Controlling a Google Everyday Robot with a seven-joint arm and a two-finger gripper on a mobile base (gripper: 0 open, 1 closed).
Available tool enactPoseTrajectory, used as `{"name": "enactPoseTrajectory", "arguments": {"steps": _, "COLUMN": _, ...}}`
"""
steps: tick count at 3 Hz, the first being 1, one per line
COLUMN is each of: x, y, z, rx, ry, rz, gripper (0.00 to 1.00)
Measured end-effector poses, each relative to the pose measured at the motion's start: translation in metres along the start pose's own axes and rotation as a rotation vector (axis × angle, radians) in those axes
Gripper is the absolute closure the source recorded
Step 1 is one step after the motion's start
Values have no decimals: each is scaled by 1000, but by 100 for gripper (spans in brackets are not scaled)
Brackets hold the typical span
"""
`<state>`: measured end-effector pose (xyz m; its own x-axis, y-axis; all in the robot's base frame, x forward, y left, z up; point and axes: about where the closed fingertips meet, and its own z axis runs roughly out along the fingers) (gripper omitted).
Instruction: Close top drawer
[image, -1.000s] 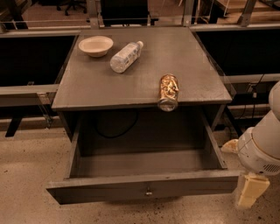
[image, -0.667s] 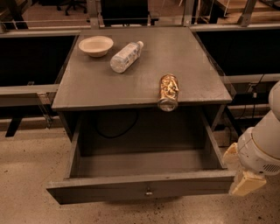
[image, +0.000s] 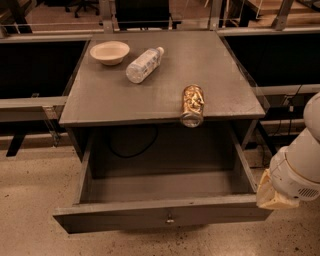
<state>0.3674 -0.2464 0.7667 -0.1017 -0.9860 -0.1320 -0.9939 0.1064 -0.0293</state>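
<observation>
The top drawer (image: 160, 216) is a wide, deep grey wooden drawer, pulled far out from under the grey table. It looks empty inside, and a small metal knob (image: 170, 219) sits at the centre of its front panel. My gripper (image: 272, 196) is a beige piece at the end of the white arm, right beside the right end of the drawer's front panel, at about the panel's height. I cannot tell whether it touches the panel.
On the grey table top (image: 100, 95) stand a beige bowl (image: 109, 52), a clear plastic bottle (image: 143, 64) on its side, and a golden can (image: 193, 104) lying at the front edge. A black cable (image: 132, 150) hangs behind the drawer. Speckled floor lies around.
My gripper has nearly closed beside the front panel. The drawer has not moved.
</observation>
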Motion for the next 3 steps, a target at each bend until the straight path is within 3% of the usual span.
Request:
{"name": "enactPoseTrajectory", "arguments": {"steps": 1, "x": -2, "y": 1, "z": 26, "rx": 21, "ry": 15, "rz": -18, "gripper": 100}}
{"name": "enactPoseTrajectory", "arguments": {"steps": 2, "x": -6, "y": -2, "z": 49, "rx": 82, "ry": -10, "rz": -73, "gripper": 100}}
{"name": "enactPoseTrajectory", "arguments": {"steps": 3, "x": -10, "y": 0, "z": 71, "rx": 112, "ry": -26, "rz": -173, "gripper": 100}}
